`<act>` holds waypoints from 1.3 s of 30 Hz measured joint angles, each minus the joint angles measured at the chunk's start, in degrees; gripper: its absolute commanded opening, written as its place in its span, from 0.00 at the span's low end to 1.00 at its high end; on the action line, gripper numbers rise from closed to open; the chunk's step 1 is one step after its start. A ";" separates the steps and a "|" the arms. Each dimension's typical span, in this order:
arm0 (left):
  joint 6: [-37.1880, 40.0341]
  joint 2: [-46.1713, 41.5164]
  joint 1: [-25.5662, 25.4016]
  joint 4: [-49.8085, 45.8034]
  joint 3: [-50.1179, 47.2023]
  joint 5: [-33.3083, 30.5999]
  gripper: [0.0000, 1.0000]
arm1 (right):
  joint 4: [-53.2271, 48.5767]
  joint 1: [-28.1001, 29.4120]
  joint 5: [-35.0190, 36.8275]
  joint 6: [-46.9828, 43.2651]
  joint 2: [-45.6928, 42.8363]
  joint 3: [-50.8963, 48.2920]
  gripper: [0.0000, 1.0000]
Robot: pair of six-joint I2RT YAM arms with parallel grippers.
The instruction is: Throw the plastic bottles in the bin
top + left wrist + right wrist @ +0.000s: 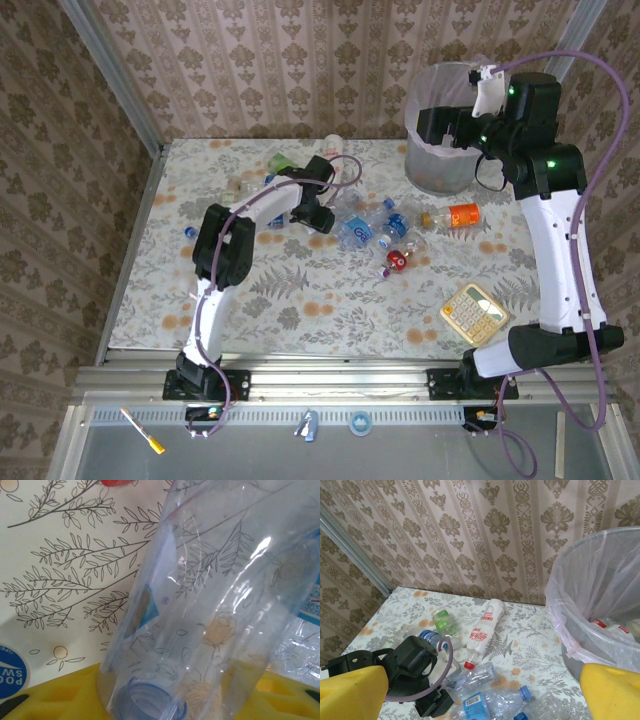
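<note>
Left wrist: clear crushed plastic bottle (210, 605) between left jaws for lifting, grip unclear.
Right jaws wide, empty, waiting beside round translucent grey bin (430, 170).

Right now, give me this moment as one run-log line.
left gripper: around clear bottle | right gripper: open, empty, near bin | bin: some bottles inside

Robot lab cell dressed up as a room, not a real home; damask wallpaper (300, 70) sits on flat panels framed by bare aluminium posts (115, 75); table (300, 300) wears a floral cloth; left arm (225, 250) and right arm (560, 250) bolted to a slotted metal rail (330, 385) at the near edge; purple cable (451, 662) loops loose; yellow-handled tool (143, 431) on the grey ledge below the rail; staged props on the cloth: crushed plastic bottles (355, 232), calculator (476, 313), bag-lined bin (435, 165)
</note>
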 measured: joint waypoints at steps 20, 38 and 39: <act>-0.02 -14.99 0.44 11.63 -17.29 1.25 0.49 | 1.07 0.00 -0.83 0.00 -0.96 -2.49 1.00; 4.11 -37.51 -0.96 32.02 -33.44 1.31 0.46 | 1.05 0.00 -5.86 4.09 0.24 -1.05 1.00; 4.76 -38.86 -1.33 33.38 -34.29 1.51 0.45 | 1.05 -0.02 -7.04 4.83 0.48 -0.98 1.00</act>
